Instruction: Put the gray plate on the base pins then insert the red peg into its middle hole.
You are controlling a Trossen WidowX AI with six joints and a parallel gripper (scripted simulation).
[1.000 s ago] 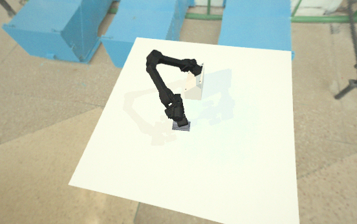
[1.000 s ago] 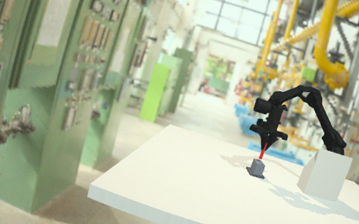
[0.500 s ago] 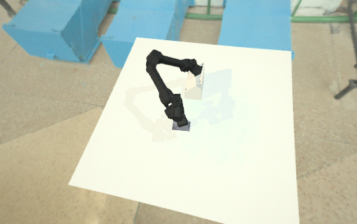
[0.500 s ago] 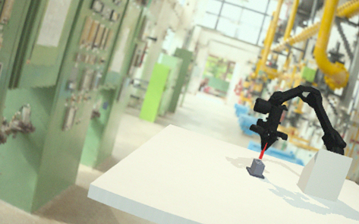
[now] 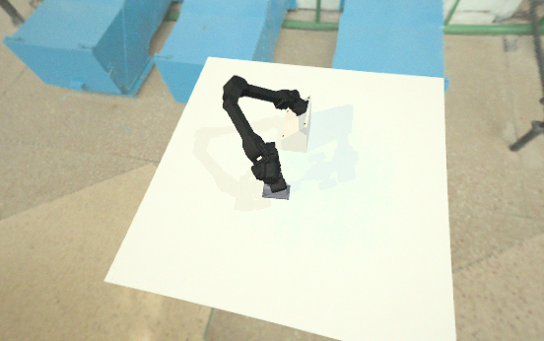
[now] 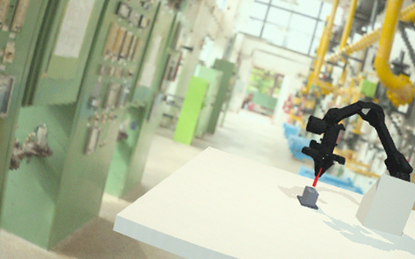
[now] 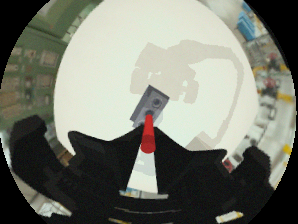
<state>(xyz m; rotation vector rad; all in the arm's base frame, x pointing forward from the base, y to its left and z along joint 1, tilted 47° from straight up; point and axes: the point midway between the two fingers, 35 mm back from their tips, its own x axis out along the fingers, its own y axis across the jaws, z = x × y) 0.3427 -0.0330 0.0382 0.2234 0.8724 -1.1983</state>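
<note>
My gripper point(image 6: 320, 171) point(image 7: 148, 128) is shut on the red peg point(image 6: 316, 180) point(image 7: 148, 131), which points down and leans slightly in the exterior view. The gray plate point(image 6: 311, 189) point(image 7: 148, 99) appears to lie flat on the dark gray base point(image 6: 306, 205) point(image 5: 269, 194); the seam between them is hard to make out. The peg's lower tip is just above the plate in the exterior view. In the wrist view the tip overlaps the plate near its middle and one round end hole shows beyond it. The middle hole is partly hidden behind the peg.
The white table point(image 5: 306, 256) point(image 6: 219, 216) carries the base and the arm's pale mounting block point(image 5: 295, 140) point(image 6: 390, 205). The block stands behind the base in the top view and right of it in the exterior view. Arm shadows fall on the table.
</note>
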